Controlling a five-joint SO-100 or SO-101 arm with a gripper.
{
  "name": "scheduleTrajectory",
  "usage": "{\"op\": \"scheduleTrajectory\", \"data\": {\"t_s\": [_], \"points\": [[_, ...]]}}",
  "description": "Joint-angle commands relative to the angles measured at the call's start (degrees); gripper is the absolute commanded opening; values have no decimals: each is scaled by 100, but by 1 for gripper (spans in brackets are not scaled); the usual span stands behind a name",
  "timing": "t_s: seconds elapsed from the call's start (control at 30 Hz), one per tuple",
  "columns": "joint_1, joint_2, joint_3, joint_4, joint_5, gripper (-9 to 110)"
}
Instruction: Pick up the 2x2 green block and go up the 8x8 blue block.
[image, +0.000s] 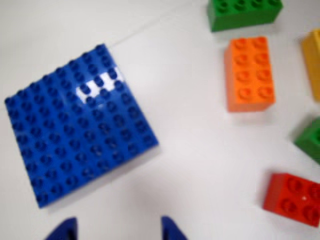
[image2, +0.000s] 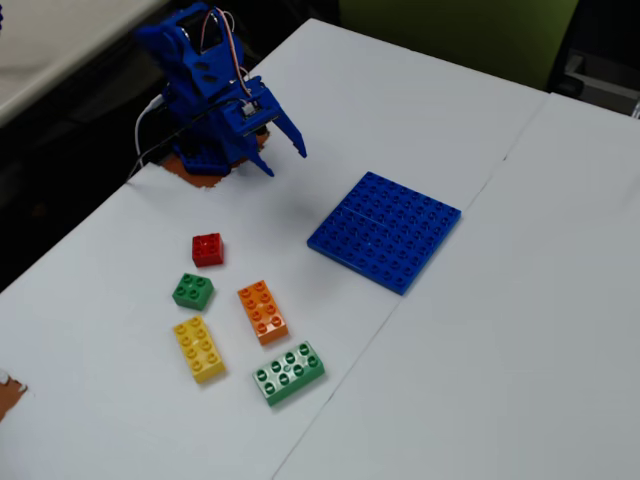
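Empty end effector raised above the tabletop, green brick not yet approached.

Nearest in the fixed view lie the light green long brick (image2: 289, 372), the yellow brick (image2: 199, 348) and the orange brick (image2: 263, 312); just beyond them the 2x2 green block (image2: 192, 291) sits flat on the tabletop (image2: 480, 330), close beside the red brick (image2: 207, 249). The 8x8 blue block (image2: 385, 230) lies well apart to the right. Farthest, the end effector (image2: 283, 157) hangs with fingers parted, holding nothing. The block looks light, rigid and smooth-sided; pinching two opposite flat walls below the studs seems safest.
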Motion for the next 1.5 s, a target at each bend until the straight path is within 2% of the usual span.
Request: {"op": "scheduleTrajectory", "data": {"t_s": [0.0,0.17,0.43,0.57,0.73,0.9,1.23,1.47], "points": [[519,-501,-729,53,-44,22],[1046,-2232,-1767,316,-97,22],[1986,-3568,-2742,360,-141,23],[2584,-4228,-2944,141,-193,30],[2953,-5273,-3489,-9,-686,29],[3313,-6504,-4605,237,-923,34],[3964,-7436,-4605,-949,-1775,33],[4271,-7840,-4605,-1125,-2101,32]]}}
